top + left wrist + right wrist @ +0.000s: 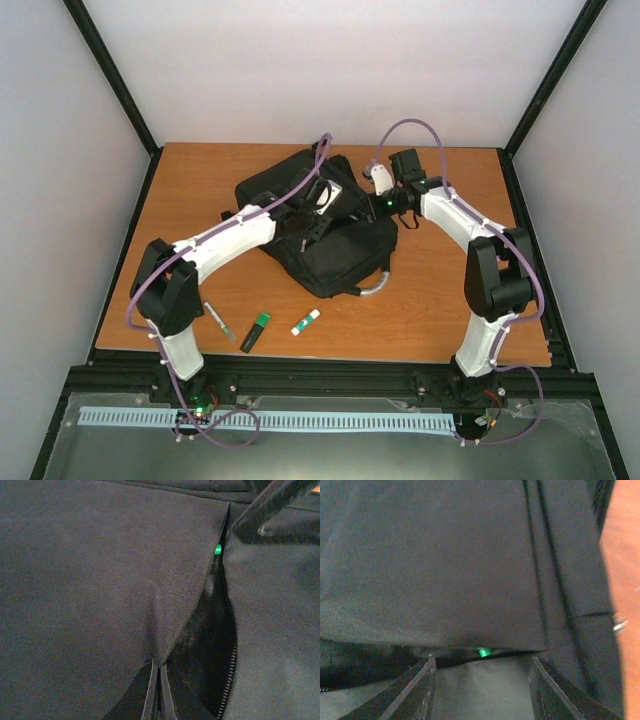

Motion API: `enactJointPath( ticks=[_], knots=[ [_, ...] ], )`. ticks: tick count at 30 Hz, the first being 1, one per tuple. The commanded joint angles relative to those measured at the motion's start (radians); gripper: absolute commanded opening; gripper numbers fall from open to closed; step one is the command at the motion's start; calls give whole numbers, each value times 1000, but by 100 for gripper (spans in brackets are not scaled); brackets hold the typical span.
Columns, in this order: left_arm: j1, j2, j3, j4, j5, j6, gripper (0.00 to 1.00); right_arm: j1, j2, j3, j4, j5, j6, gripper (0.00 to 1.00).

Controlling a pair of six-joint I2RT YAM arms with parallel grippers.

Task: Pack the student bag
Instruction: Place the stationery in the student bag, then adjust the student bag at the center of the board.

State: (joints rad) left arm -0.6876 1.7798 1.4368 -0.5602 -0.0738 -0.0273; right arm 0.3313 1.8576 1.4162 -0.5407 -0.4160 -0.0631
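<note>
Student bag [335,255], a large black rectangular backpack of coarse woven fabric, lies flat under both arms. Its toothed zip slit gapes, and a small green speck [218,549] shows inside, too little to identify. Left gripper [160,695] is clenched on a tented fold of bag cloth beside the slit. Right gripper [482,659] is released, jaws spread, with the slit's lip just ahead between them.

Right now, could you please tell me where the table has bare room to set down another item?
Bare wood shows at the far-left corner of the table, beside the backpack, and on the near right, between the glue stick and the right arm. The near left is crowded: pen, marker. The left arm also crosses there.
</note>
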Motion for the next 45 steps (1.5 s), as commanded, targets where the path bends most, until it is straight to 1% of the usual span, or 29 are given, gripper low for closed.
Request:
enactJointPath(
  ticks=[1, 7, 13, 15, 19, 23, 25, 26, 27, 28, 30, 31, 32, 33, 35, 36, 39, 42, 45],
  knots=[
    [-18, -85, 16, 11, 33, -11, 1, -12, -49, -4, 31, 25, -128, 51],
    [-17, -104, 19, 4, 34, 0, 1, 3, -35, 12, 18, -34, -375, 53],
    [-17, -114, 23, 0, 40, 18, 1, 43, -55, -48, 74, 7, -502, 56],
    [-18, -117, 25, 1, 43, 17, 1, 66, -55, -65, 109, 49, -521, 57],
    [-17, -131, 26, 9, 50, 10, 1, 96, -10, -45, 146, 85, -541, 57],
    [-18, -145, 23, 8, 61, 5, 1, 115, 15, -46, 266, 210, -489, 60],
    [-17, -152, 17, 7, 49, -1, 1, 115, 8, -61, 332, 251, -459, 57],
    [-18, -155, 14, 6, 38, -6, 1, 115, 2, -71, 356, 256, -457, 53],
    [-18, -160, 9, 4, 19, -18, 5, 115, -8, -82, 377, 254, -459, 47],
    [-17, -162, 10, -1, -8, -37, 15, 115, -18, -96, 394, 247, -461, 40],
    [-17, -178, 8, -36, -88, -105, 40, 115, -42, -125, 420, 232, -459, 28],
    [-17, -193, -3, -52, -145, -150, 49, 115, -54, -139, 428, 223, -456, 18],
    [-17, -218, -23, -65, -202, -202, 59, 115, -70, -153, 435, 215, -453, 12],
    [-15, -247, -54, -77, -252, -258, 67, 115, -81, -167, 443, 212, -447, 10],
    [-6, -310, -127, -112, -327, -383, 79, 114, -89, -184, 445, 208, -442, 8],
    [9, -334, -162, -138, -343, -446, 81, 114, -90, -185, 442, 208, -438, 6],
    [67, -373, -252, -208, -319, -587, 82, 96, -92, -183, 427, 206, -414, 3],
    [97, -400, -351, -198, -282, -645, 79, 51, -99, -167, 381, 168, -372, 3],
    [105, -394, -423, -159, -229, -676, 76, 20, -136, -179, 345, 157, -362, 3]
  ],
)
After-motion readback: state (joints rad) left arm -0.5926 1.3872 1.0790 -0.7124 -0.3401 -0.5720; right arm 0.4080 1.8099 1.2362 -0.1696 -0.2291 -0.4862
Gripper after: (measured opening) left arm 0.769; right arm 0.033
